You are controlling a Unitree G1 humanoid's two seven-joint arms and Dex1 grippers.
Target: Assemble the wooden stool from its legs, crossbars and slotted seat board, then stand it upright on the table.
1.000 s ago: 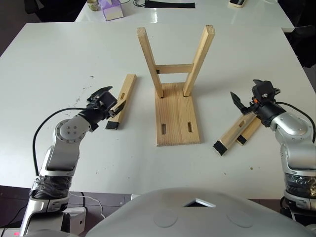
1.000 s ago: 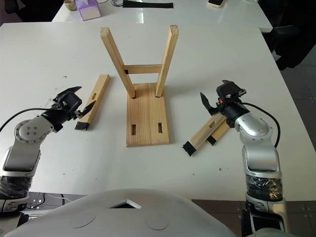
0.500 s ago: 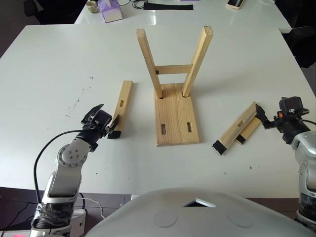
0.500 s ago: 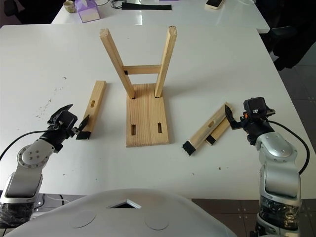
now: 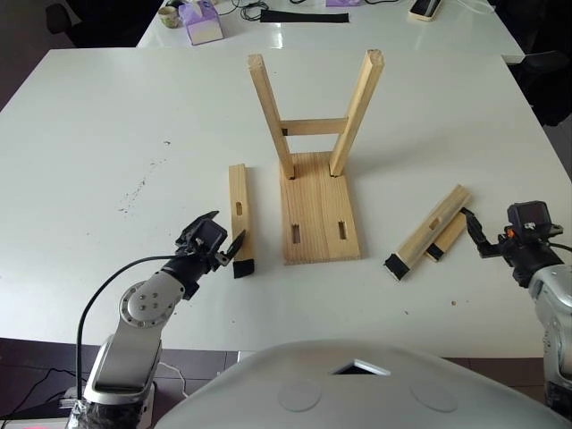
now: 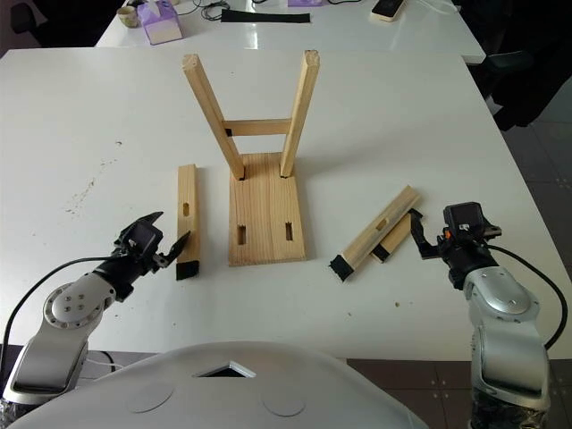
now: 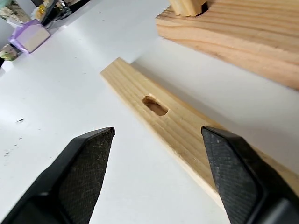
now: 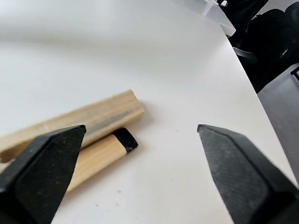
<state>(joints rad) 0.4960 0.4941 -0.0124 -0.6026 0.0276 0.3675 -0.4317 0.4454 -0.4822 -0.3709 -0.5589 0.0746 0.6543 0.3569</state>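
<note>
The slotted seat board [image 5: 322, 214] lies flat mid-table. Two legs [image 5: 357, 112] joined by a crossbar [image 5: 313, 125] stand up from its far end, and its two near slots [image 5: 319, 231] are bare. A loose leg [image 5: 239, 210] with a black-capped near end lies just left of the board, parallel to it. My left gripper [image 5: 219, 241] is open at that capped end, and in the left wrist view the leg [image 7: 154, 105] runs beneath the right finger. Right of the board lie a long leg [image 5: 431, 228] and a shorter piece [image 5: 450, 237] side by side. My right gripper [image 5: 478, 234] is open just right of them.
The table's right edge [image 5: 554, 170] is close to the right arm. A second table behind holds a purple tissue box [image 5: 204, 16], a cup [image 5: 167, 12] and a phone [image 5: 427, 7]. Bare tabletop lies at the far left.
The left gripper came nearer and toward the board; the loose leg now lies closer to and parallel with it. The right gripper drew back off the two pieces, toward the table's right edge.
</note>
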